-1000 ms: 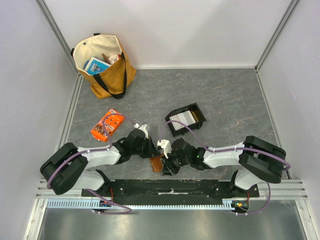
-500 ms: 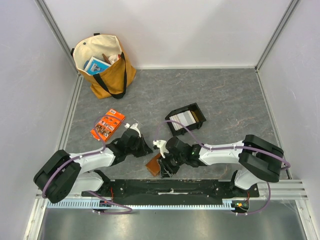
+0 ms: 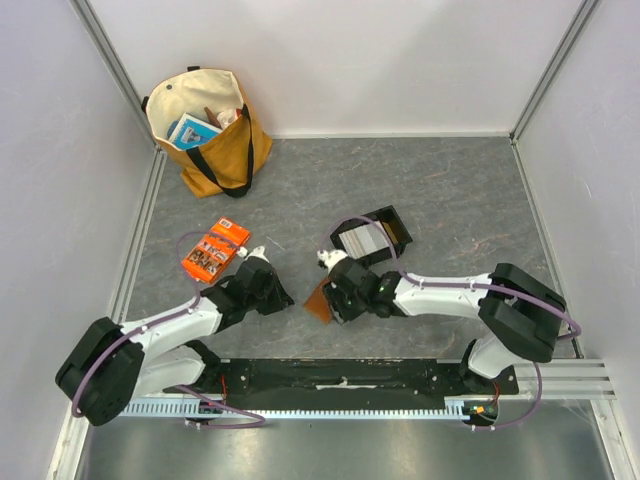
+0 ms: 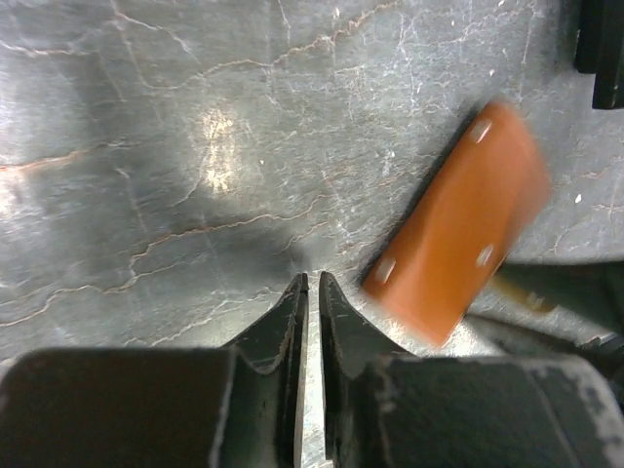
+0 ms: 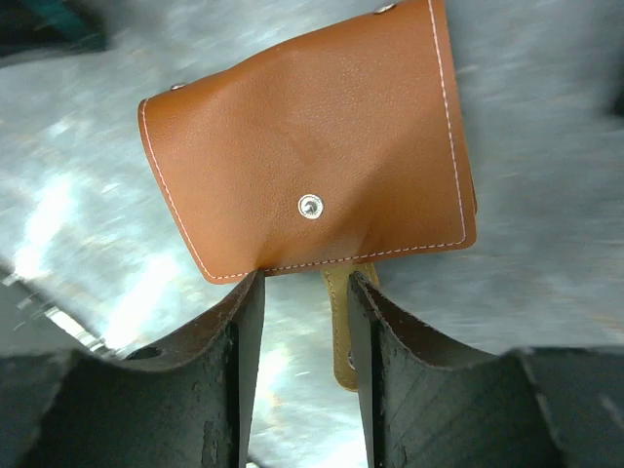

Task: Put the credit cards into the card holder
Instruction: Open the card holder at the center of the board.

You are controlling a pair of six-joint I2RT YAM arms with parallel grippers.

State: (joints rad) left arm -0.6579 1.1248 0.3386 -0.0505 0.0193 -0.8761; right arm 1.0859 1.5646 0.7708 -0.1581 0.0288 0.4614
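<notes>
The card holder [image 3: 318,300] is a brown leather wallet, folded shut, on the table between my two grippers. In the right wrist view the card holder [image 5: 312,156] fills the upper frame, snap stud facing the camera. My right gripper [image 5: 305,280] is open, its fingertips [image 5: 252,285] at the holder's near edge. The clasp tab [image 5: 341,327] hangs between the jaws. From above, my right gripper [image 3: 336,292] sits just right of the holder. My left gripper [image 4: 312,279] is shut on nothing, left of the holder [image 4: 458,239], and seen from above my left gripper [image 3: 277,298] is apart from it. The credit cards [image 3: 364,238] lie stacked in a black tray [image 3: 398,232].
An orange printed packet [image 3: 210,250] lies on the table above the left arm. A yellow tote bag [image 3: 205,130] with books stands in the far left corner. White walls enclose the grey table on three sides.
The left gripper has pulled back leftward, off the card holder. The right gripper's jaws have opened and it has moved away from the base, the card holder moving with it.
</notes>
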